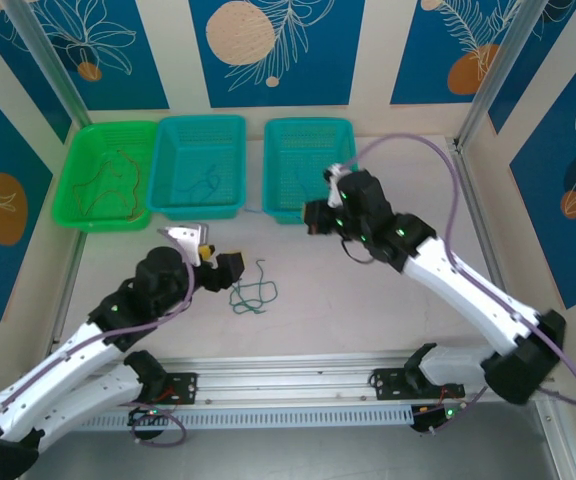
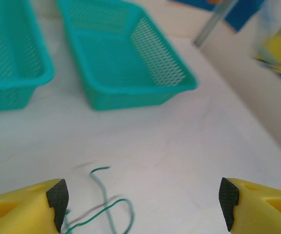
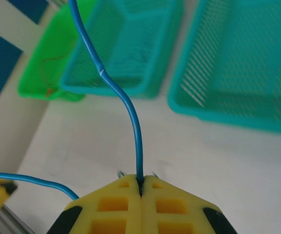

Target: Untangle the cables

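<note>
Top external view: taking the middle teal basket (image 1: 198, 208) as reference, a green cable (image 1: 254, 294) lies curled on the white table (image 1: 368, 310) in front of that basket, apart from it. The left gripper (image 1: 218, 262) hovers just beside this cable, in front of the basket's right half. In the left wrist view its fingers (image 2: 57, 197) are spread wide, with the green cable low between them. The right gripper (image 1: 313, 215) sits off the basket's front right corner. In the right wrist view its fingers are pressed together, pinching a blue cable (image 3: 130, 117) that rises toward the basket. A red-brown cable (image 1: 118, 185) lies in the green basket (image 1: 98, 222) to the teal basket's left. A thin dark cable (image 1: 206, 183) lies inside the teal basket itself.
</note>
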Robot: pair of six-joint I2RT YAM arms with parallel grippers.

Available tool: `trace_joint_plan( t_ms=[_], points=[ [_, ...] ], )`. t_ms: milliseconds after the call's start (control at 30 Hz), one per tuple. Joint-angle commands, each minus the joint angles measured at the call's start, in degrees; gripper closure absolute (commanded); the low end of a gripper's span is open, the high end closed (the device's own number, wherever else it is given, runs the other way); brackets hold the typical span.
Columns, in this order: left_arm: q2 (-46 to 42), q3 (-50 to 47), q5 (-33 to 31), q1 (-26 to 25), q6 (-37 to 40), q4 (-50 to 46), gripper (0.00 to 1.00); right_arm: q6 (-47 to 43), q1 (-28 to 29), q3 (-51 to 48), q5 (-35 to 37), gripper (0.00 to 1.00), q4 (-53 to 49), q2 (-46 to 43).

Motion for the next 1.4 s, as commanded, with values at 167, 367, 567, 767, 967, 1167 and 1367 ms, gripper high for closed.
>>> trace_joint_plan(
  t_ms=[167, 367, 567, 767, 967, 1167, 1367],
  points=[
    [-1.4, 6.6, 8.6, 0.3, 4.0, -4.8, 0.13, -11.3, 0.1, 21.6, -2.7, 1.00, 6.5, 27.9],
    [-1.1, 10.1, -5.2, 0.3, 6.2, -14.0, 0.08, -16.2, 0.1, 37.4, -2.4, 1.00, 5.9, 45.9],
    [0.6, 12.0, -12.2, 0.4, 6.1, -19.4, 0.08, -19.8, 0.7, 52.4, -5.7, 0.74, 1.7, 57.6],
    [2.3, 12.5, -13.6, 0.4, 5.4, -21.2, 0.08, -19.5, 0.8, 56.9, -6.8, 0.50, -2.8, 56.8],
    [5.8, 12.8, -11.7, 0.8, 4.3, -23.0, 0.08, -19.0, -0.3, 40.9, -6.6, 0.52, -0.7, 41.1],
    [10.8, 12.0, -7.0, 1.5, 3.4, -21.7, 0.09, -17.4, -2.2, 14.3, -8.3, 0.51, 2.4, 16.6],
    [18.0, 10.7, -0.4, 2.2, 2.2, -16.8, 0.12, -10.0, -2.2, -8.7, -10.7, 0.50, 2.5, -5.0]
  ],
)
